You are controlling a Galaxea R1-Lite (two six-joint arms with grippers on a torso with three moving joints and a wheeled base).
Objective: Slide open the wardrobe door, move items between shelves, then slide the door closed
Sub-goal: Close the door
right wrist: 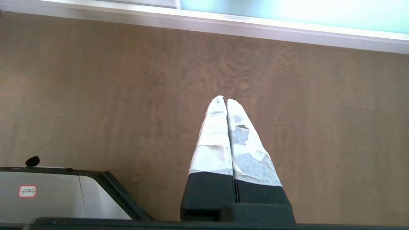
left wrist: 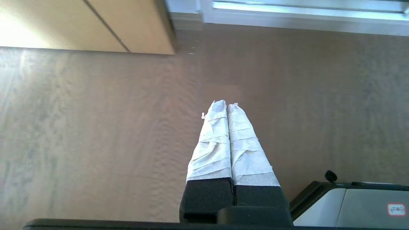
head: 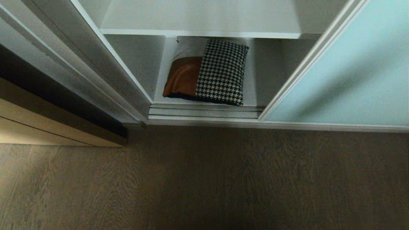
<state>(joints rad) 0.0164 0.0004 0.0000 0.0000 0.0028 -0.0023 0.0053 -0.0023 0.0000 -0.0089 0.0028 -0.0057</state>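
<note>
The frosted aqua sliding wardrobe door stands slid to the right, leaving the wardrobe's left half uncovered. A cushion, tan-brown leather beside black-and-white houndstooth, lies flat on the bottom white shelf. A higher white shelf above it is bare. Neither arm shows in the head view. My left gripper hangs shut and empty over the wooden floor, short of the wardrobe's bottom track. My right gripper is likewise shut and empty above the floor, in front of the door's lower frame.
A silver bottom track runs along the wardrobe's front. A light wooden door panel stands to the left, and wooden floor fills the foreground. My own base shows beside each gripper.
</note>
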